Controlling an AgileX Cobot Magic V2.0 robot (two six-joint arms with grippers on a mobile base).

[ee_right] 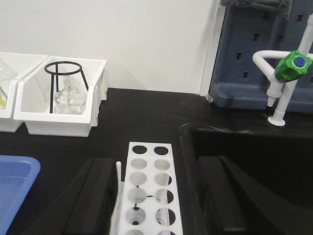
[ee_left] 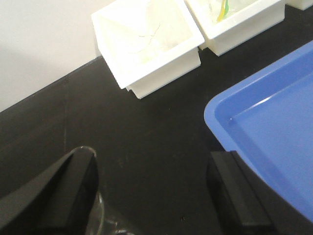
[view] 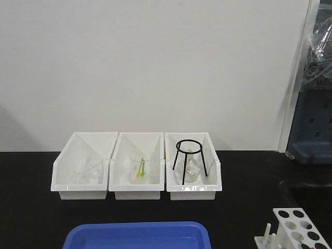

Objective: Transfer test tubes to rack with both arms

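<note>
counter (view: 31,218): black, everything sits on it
tray (view: 135,227): blue, front middle
bins (view: 136,194): three white, in a row by the wall, glassware inside
rack (ee_right: 149,186): white, front right, just beside sink (ee_right: 254,142)
right gripper (ee_right: 164,200): fingers wide, rack between them
left gripper (ee_left: 156,196): fingers wide over counter, beside tray
tubes: can't pick them out for sure

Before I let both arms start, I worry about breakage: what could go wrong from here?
1. The right hand hangs open over the rack, which stands beside the sink edge; a nudge could tip it in.
2. Some clear glass lies right by a finger of the open left hand; a careless move could knock or crack it.
</note>
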